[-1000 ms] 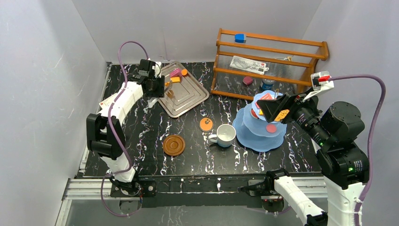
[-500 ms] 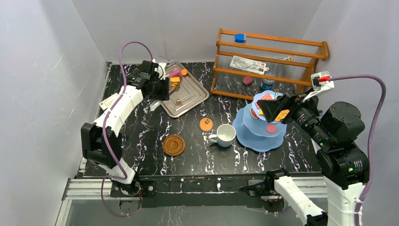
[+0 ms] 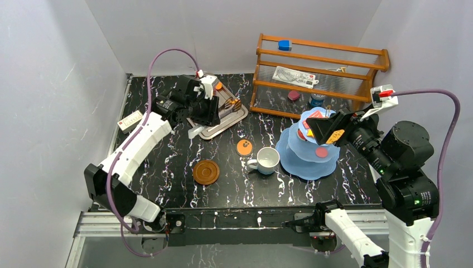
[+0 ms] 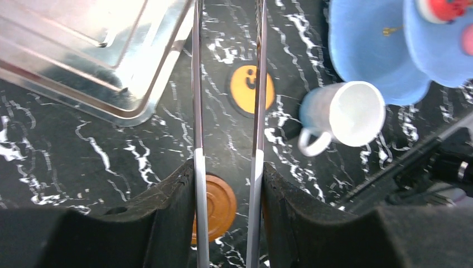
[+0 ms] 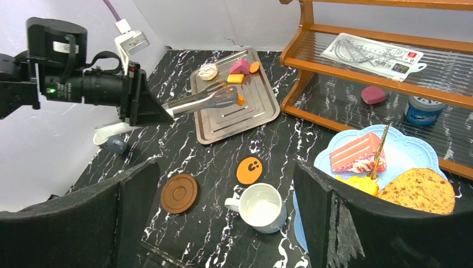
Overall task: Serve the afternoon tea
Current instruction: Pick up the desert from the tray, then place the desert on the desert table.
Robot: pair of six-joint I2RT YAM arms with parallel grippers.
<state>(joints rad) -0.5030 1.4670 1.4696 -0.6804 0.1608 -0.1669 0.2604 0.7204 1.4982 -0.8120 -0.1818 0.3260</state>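
My left gripper (image 4: pixel 227 167) is shut on the metal tongs (image 4: pixel 198 84), whose arms run straight out between its fingers. In the right wrist view the tongs (image 5: pixel 201 100) reach over the silver tray (image 5: pixel 245 120). A small orange piece (image 5: pixel 240 100) lies at their tips; I cannot tell if it is pinched. Pastries (image 5: pixel 240 66) lie at the tray's far end. The white mug (image 3: pixel 269 159) stands beside the light-blue stand (image 3: pixel 301 159), which carries a pink cake slice (image 5: pixel 357 152) and a cookie (image 5: pixel 424 191). My right gripper (image 5: pixel 226 164) hangs open by the stand's top tier, holding nothing. The brown saucer (image 3: pixel 206 172) lies bare.
An orange disc with a face (image 3: pixel 244 147) lies between tray and mug. A grey mug (image 5: pixel 114 146) shows partly under the left arm. A wooden rack (image 3: pixel 318 72) with small items fills the back right. Grey walls close in on both sides.
The left arm has swung right and stretched out, carrying the tongs from the tray's left side across to its right part. The right arm has not moved.
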